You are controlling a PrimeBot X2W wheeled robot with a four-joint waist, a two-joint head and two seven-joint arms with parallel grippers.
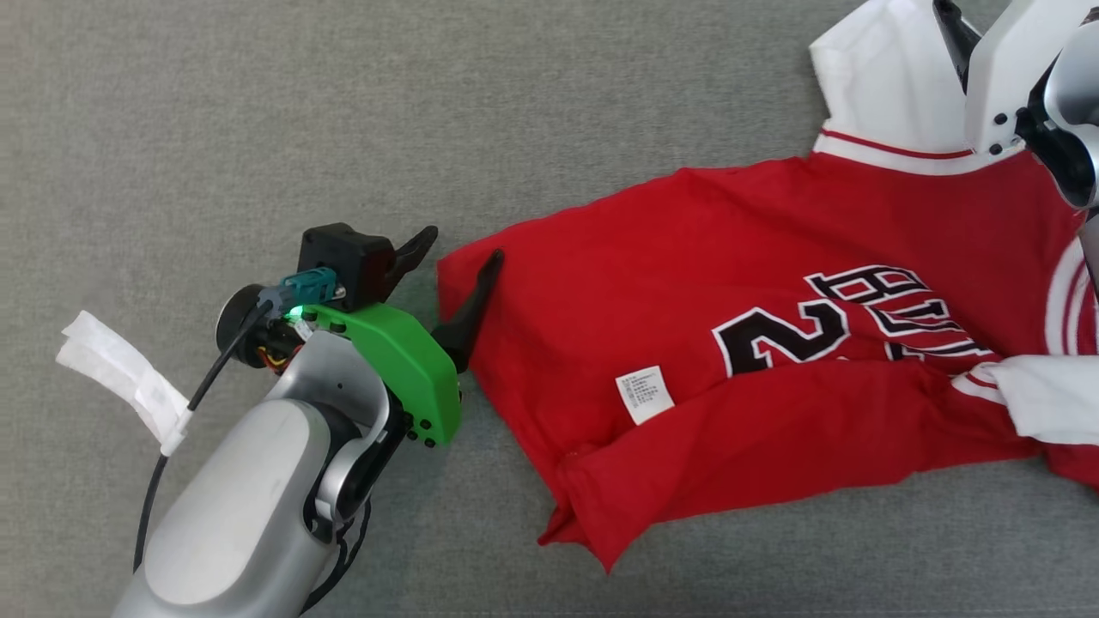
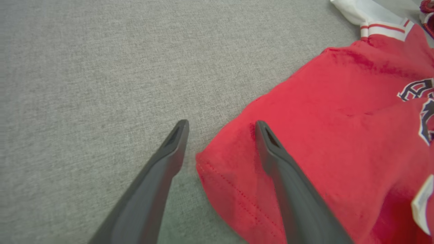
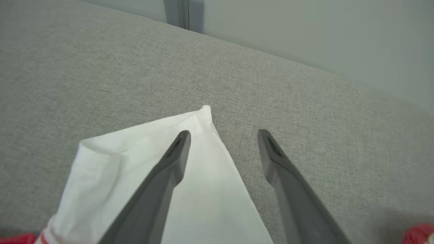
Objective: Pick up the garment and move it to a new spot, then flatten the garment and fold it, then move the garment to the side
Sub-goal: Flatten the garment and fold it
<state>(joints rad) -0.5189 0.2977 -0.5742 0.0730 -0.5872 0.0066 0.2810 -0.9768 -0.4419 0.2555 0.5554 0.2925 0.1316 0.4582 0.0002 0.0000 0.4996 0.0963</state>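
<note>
While the red garment is lying centre-right in the head view, the left gripper is straddling its left corner, spread wide, left wrist view showing the same, right wrist view showing the right gripper gaping above the white sleeve, lower left

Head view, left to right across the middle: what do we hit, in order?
White tape on the cable → left pincer, open at the hem → red garment → care label → black numeral → striped trim.
</note>
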